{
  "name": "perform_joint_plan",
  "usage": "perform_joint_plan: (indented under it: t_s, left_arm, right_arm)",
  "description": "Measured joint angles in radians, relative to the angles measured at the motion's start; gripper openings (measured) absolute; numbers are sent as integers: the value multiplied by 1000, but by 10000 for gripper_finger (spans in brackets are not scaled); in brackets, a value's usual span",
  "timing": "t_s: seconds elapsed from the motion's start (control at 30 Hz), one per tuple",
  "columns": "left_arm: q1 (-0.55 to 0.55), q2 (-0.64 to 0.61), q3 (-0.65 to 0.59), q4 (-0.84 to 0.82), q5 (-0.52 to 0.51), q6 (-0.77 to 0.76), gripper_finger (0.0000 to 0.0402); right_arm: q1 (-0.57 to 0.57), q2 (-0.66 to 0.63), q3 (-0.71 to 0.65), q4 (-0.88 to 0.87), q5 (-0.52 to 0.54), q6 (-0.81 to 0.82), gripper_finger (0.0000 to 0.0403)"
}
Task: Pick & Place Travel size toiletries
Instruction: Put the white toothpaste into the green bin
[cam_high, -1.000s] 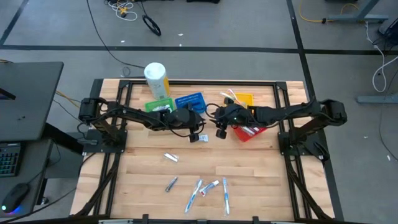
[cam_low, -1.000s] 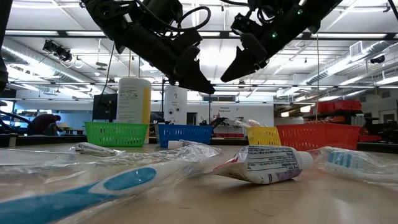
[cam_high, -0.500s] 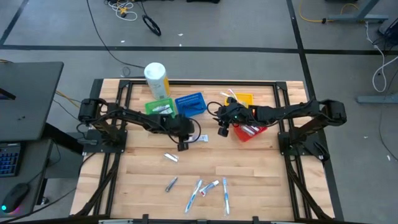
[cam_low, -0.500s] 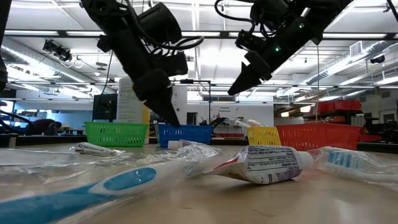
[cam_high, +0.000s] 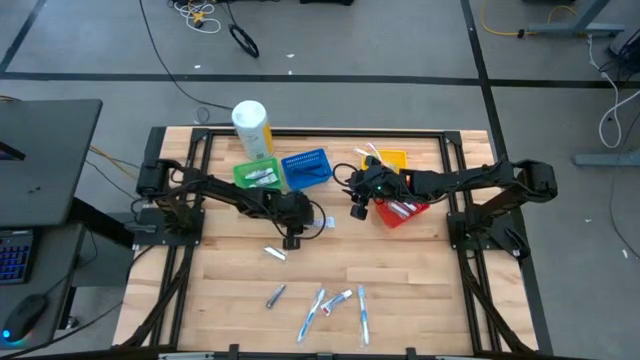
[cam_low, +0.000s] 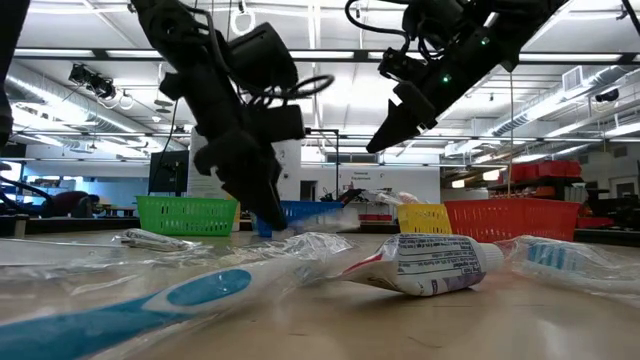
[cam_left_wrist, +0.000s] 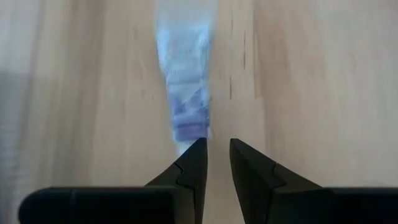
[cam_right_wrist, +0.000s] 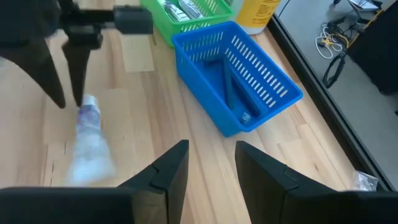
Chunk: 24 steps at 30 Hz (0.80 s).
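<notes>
A small wrapped tube (cam_left_wrist: 186, 93) with purple print lies flat on the wood (cam_high: 320, 222) (cam_right_wrist: 87, 124). My left gripper (cam_left_wrist: 217, 146) points steeply down at the tube's printed end, low over the table (cam_low: 275, 218) (cam_high: 293, 240). It is open by a narrow gap, and the tube lies just ahead of one fingertip. My right gripper (cam_right_wrist: 211, 152) is open and hovers high beside the red basket (cam_high: 356, 211) (cam_low: 385, 135). A second small tube (cam_high: 275, 252) lies nearby. More wrapped toothbrushes and tubes (cam_high: 335, 305) lie at the near edge. My left gripper has one fingertip (cam_left_wrist: 198, 144) right at the tube's printed end (cam_left_wrist: 189, 132), coming from above. I cannot tell whether it touches. The tube lies flat on the table, outside the gap between the fingers.
The green (cam_high: 258, 175), blue (cam_high: 305, 167), yellow (cam_high: 393, 158) and red (cam_high: 400, 212) mesh baskets stand along the far side. A large white-and-yellow bottle (cam_high: 252, 128) stands behind the green one. A dark item (cam_high: 275, 295) lies toward the near edge. Bare wood lies at mid-table.
My left gripper has moved from beside the blue basket toward the table's near-left and come down almost to the wood, tipping to point steeply down. The wrapped tube has stayed where it was.
</notes>
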Motion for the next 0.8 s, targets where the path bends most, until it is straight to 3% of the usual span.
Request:
perform_joint_plan:
  t_s: [0.43,0.6,0.8]
  left_arm:
    - [-2,25,0,3,-105,89,88]
    - [-2,25,0,-12,-147,203,134]
    - [-22,25,27,-24,-215,458,202]
  right_arm:
    - [0,0,0,0,0,0,140]
    - [0,0,0,0,0,0,140]
    - [0,0,0,0,0,0,140]
